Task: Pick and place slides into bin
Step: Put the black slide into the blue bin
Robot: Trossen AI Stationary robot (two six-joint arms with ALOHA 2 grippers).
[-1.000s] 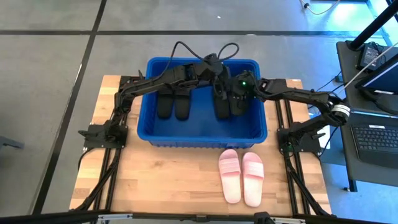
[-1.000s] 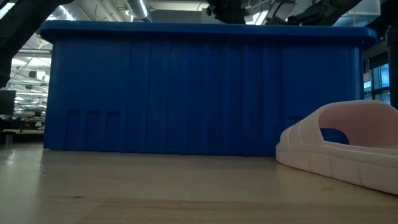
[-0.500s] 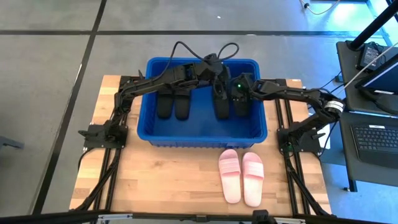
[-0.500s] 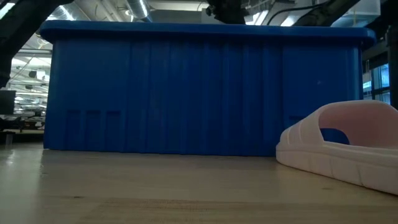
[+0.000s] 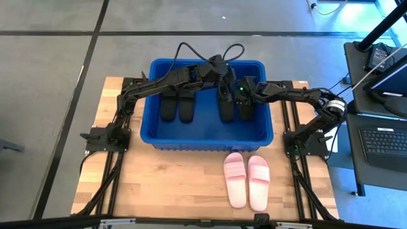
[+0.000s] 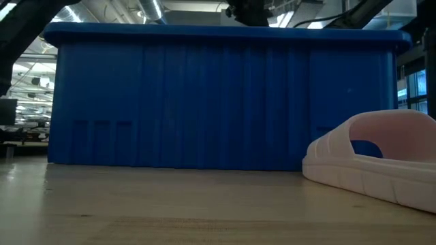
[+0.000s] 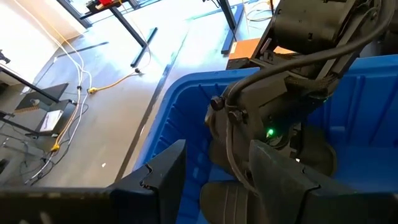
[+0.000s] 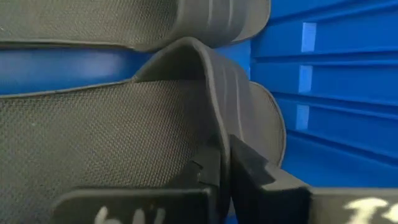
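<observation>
The blue bin stands at the table's far middle and fills the low view. Several black slides lie in it: two at the left, two at the right. Two pale pink slides lie side by side on the table near the bin's right front; one shows in the low view. My right gripper is down in the bin, shut on the rightmost black slide. My left gripper hangs open and empty over the bin's far part, just beside the right gripper. My right gripper pinches the black slide's strap at its edge, one finger on the strap's inner face over the footbed and one on its outer face. The slide sits inside the bin next to another black slide.
The right arm's wrist with a green light sits right in front of my left gripper. The bin's walls stand close around the right gripper. Bare wooden table lies in front of the bin, left of the pink slides.
My right arm has shifted a little toward the table's left over the bin, its gripper staying down on the rightmost black slide. The left arm and the pink slides have kept still.
</observation>
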